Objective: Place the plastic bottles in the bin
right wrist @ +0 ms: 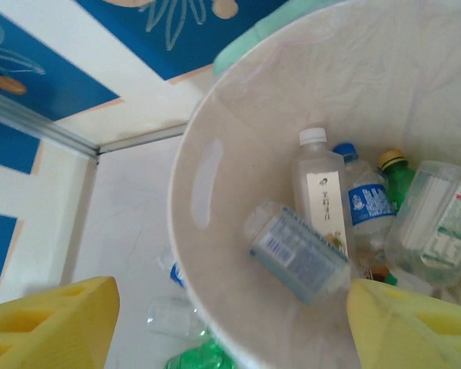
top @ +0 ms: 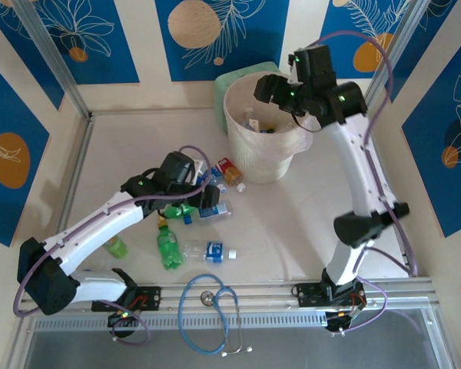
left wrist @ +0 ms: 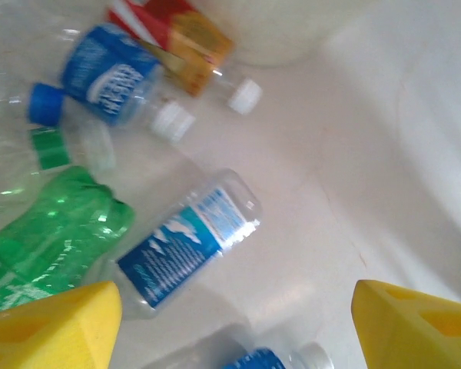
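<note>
Right tool (right wrist: 232,327), spread wide and empty, hovers over the bin (right wrist: 238,138).

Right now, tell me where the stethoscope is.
Top view, near edge: the stethoscope lies across the front rail, slightly left of centre, just nearer than the clear blue-labelled bottle.

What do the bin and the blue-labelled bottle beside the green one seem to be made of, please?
Bin: likely matte cream plastic, light showing through its wall. Blue-labelled bottle: thin clear glossy plastic, seemingly; you see through it, and highlights glint.
</note>
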